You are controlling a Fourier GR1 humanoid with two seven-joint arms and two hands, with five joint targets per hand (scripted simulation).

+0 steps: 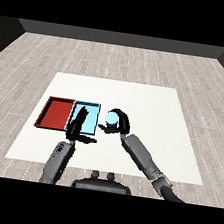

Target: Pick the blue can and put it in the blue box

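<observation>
The blue can (112, 118) shows as a pale blue round top just right of the light blue tray (93, 108). My right hand (120, 126) is curled round the can, fingers arching over its far side and thumb on the near side. My left hand (78, 124) reaches over the near part of the blue tray with straight fingers and holds nothing. Whether the can rests on the table or is lifted I cannot tell.
A red tray (56, 112) lies touching the blue tray's left side. Both trays sit on the left part of the white table (149, 109). Wooden floor surrounds the table.
</observation>
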